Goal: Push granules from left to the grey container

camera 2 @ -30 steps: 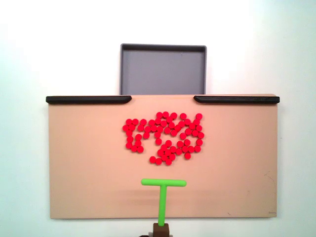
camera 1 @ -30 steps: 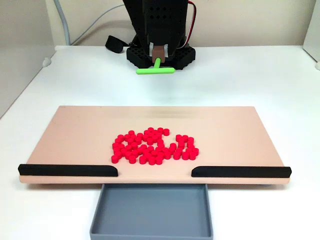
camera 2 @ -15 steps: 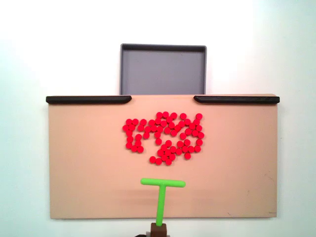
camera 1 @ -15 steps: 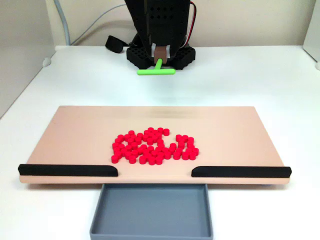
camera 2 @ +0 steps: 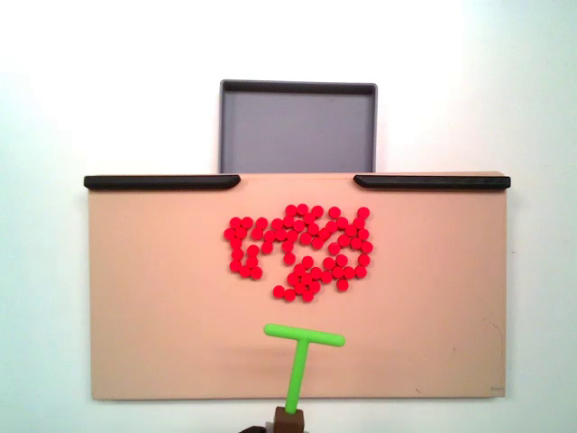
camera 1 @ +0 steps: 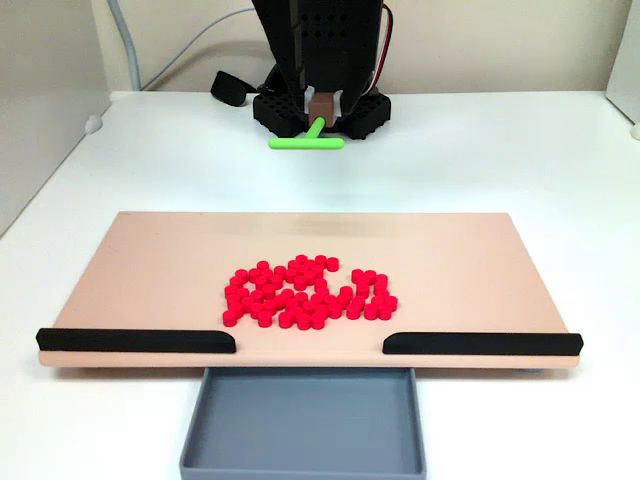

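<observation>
Approach step: the green T-stick [camera 2: 302, 346], its brown holder clenched in the fingers [camera 2: 288, 417], hovers near the granules [camera 2: 300, 252]; next, sweep them far into the grey container [camera 2: 297, 132]

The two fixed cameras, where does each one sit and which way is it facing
One fixed view: raised above the table's front edge, facing the arm's black base; grey container nearest, beige board beyond, green T-stick held high at the back.
The other fixed view: overhead, looking straight down; the stick enters from the bottom edge, where its brown holder peeks in.
Shared: granules, board, black strips, container, flipped near-to-far between the views.
</observation>
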Robot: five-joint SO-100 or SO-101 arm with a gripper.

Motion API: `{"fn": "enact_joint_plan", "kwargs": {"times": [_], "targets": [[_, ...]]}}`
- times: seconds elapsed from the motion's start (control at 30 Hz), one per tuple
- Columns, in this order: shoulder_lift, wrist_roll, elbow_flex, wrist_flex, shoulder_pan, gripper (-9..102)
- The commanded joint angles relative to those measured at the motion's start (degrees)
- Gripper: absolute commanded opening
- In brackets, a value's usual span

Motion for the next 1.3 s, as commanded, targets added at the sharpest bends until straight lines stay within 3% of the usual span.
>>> {"fn": "enact_joint_plan", "kwargs": {"times": [0.0, 0.53, 1.27], "targets": [[-0.09, 2.46, -1.14, -0.35, -0.79, 0], [-3.16, 21.71, -2.02, -0.35, -6.77, 0], [-25.84, 56.87, -24.7, 0.53, -17.05, 0]]}}
